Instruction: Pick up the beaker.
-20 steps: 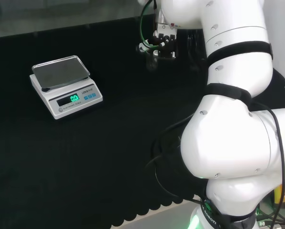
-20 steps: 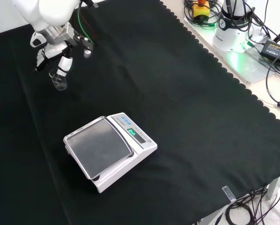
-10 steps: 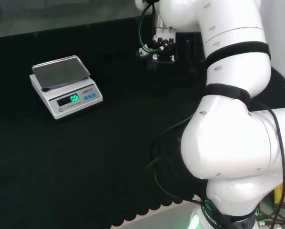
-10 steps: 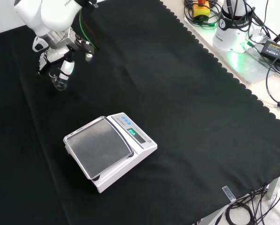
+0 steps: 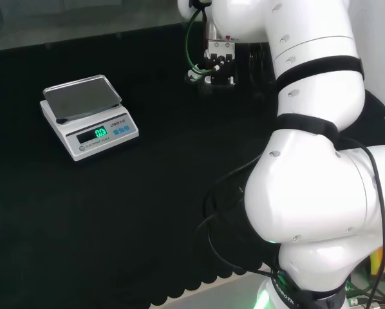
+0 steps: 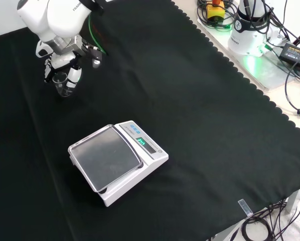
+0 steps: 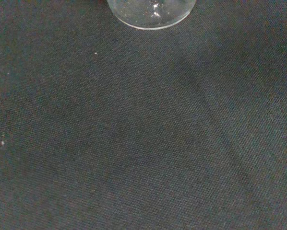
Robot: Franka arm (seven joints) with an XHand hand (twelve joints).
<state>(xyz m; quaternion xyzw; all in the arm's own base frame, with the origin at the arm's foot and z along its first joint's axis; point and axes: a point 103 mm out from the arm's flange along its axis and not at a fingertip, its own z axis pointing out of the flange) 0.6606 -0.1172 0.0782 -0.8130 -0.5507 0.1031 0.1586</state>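
In the front view, at the far left of the surface (image 6: 200, 125), the beaker (image 6: 62, 85) stands upright on the black cloth, and my hand (image 6: 64, 63) is down over it, fingers (image 6: 73, 74) reaching along its sides; whether they are touching the glass or just beside it I cannot tell, so I cannot say if my hand is closed on it or still apart; in the wrist view the beaker's round clear base (image 7: 152, 10) sits flat on the cloth. I judge it small, light, stiff and empty, with thin smooth glass walls that will slip and could crack if squeezed or knocked over; the best hold is round the mid-wall, thumb opposite fingers, below the rim, and then a straight lift to keep it upright. To the right and nearer the camera in that front view the scale (image 6: 117, 160) stands well apart, so there is room to lift. Against a second ago, my hand has come lower and closed in around the beaker, from a tilted hover above it to straddling it; the beaker and the scale have not moved.
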